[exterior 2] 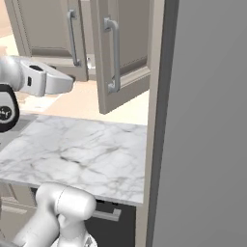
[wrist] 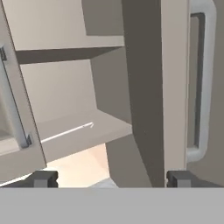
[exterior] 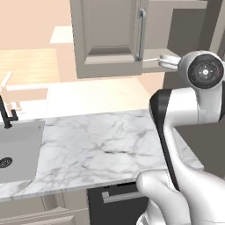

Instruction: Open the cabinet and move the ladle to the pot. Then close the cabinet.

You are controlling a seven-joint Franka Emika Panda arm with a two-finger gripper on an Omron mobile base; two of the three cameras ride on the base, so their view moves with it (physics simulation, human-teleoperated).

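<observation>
The cabinet (exterior 2: pixel 46 29) hangs above the counter. Its left door is shut and its right door (exterior 2: pixel 128 53) stands swung partway out, silver bar handle (exterior 2: pixel 115 53) toward me. My gripper (wrist: pixel 111 178) faces the gap between the doors, open, its fingertips (wrist: pixel 43 178) wide apart with nothing held. The right door's edge (wrist: pixel 175 87) rises just beyond the right tip. Inside I see an inner shelf (wrist: pixel 65 43) and the bottom board (wrist: pixel 78 135). A thin pale streak (wrist: pixel 65 132) lies on that board; I cannot tell whether it is the ladle. The pot is out of view.
A white marble counter (exterior: pixel 96 140) runs below the cabinet, with a sink (exterior: pixel 17 154) and dark tap (exterior: pixel 6 116) at its left end. A tall dark grey unit (exterior 2: pixel 202 125) walls off the right. A dark appliance front (exterior: pixel 114 197) sits under the counter.
</observation>
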